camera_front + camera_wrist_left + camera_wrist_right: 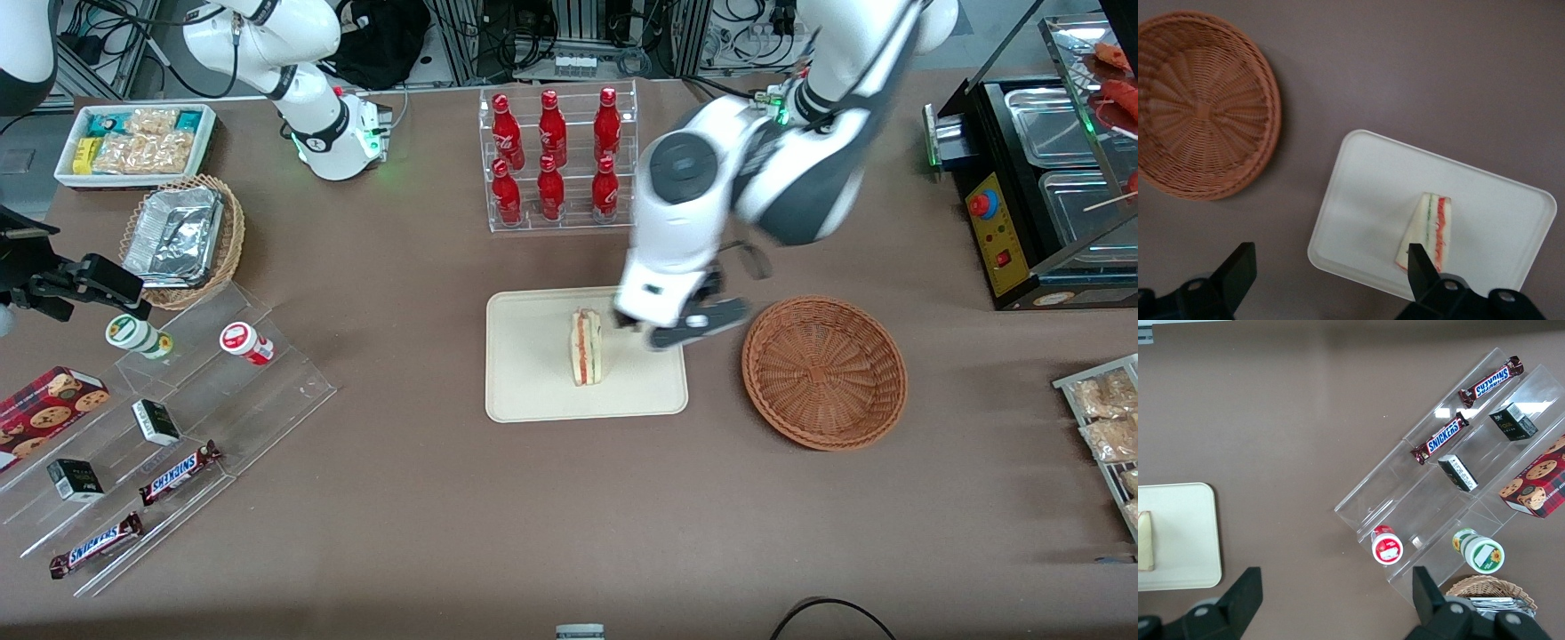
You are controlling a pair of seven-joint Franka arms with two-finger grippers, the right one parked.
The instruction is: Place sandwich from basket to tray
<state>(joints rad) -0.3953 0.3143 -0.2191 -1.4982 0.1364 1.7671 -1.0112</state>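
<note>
The sandwich stands on its edge on the cream tray, with its orange-red and green filling lines showing. It also shows in the left wrist view and at the edge of the right wrist view. The reddish-brown wicker basket sits beside the tray toward the working arm's end and holds nothing; it also shows in the left wrist view. My left gripper hovers above the tray's edge nearest the basket, just beside the sandwich. It is open and empty, with the tray below it.
A clear rack of red bottles stands farther from the front camera than the tray. Toward the parked arm's end are a clear stepped stand with snacks, a tan basket with a foil container and a white snack box. A black food warmer stands at the working arm's end.
</note>
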